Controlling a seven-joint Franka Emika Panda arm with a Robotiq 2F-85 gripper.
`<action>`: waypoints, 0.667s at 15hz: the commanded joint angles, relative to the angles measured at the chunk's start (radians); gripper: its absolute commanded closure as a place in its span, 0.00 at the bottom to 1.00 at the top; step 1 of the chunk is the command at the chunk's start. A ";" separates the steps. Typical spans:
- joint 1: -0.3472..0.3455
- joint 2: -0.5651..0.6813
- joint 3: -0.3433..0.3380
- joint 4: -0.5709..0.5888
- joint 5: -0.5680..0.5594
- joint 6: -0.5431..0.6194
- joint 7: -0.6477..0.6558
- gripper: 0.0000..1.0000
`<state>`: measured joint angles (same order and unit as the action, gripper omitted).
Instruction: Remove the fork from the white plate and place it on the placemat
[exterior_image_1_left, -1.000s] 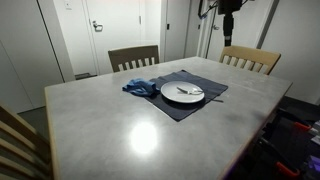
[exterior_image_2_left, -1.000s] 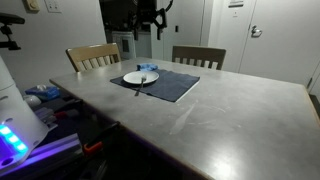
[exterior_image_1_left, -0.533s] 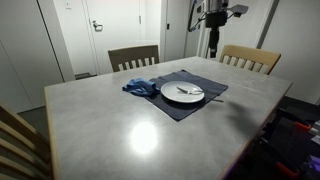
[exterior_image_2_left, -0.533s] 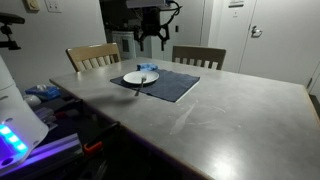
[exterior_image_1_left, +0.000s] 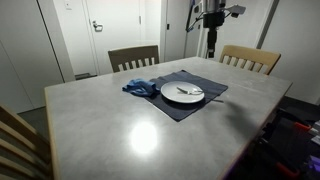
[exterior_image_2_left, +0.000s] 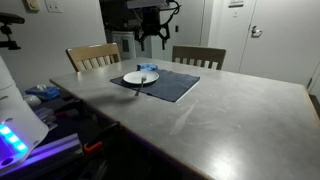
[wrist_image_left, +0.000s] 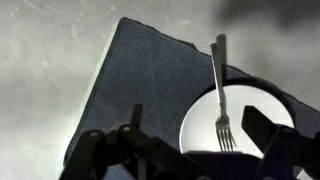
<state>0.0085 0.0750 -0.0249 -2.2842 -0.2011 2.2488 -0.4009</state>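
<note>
The fork (wrist_image_left: 219, 95) lies below the gripper (exterior_image_2_left: 152, 39), well apart from it, with its tines on the white plate (wrist_image_left: 198, 125) and its handle reaching out over the placemat (wrist_image_left: 140, 80), so the handle looks the easier end to take. The arm hangs high over the table (exterior_image_2_left: 220, 110) with the gripper pointing straight down, its fingers spread apart and empty, probably lined up for a descent

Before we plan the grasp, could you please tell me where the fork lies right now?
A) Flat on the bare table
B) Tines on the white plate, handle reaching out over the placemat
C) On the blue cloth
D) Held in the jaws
B: in the wrist view the fork has its tines on the plate, and its handle runs past the rim over the placemat.
</note>
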 joint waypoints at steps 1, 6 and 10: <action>0.001 0.032 0.020 0.027 -0.042 0.007 -0.001 0.00; -0.001 0.083 0.041 0.047 -0.021 0.036 -0.044 0.00; -0.005 0.139 0.056 0.061 -0.003 0.062 -0.052 0.00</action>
<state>0.0104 0.1550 0.0193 -2.2565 -0.2221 2.2867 -0.4223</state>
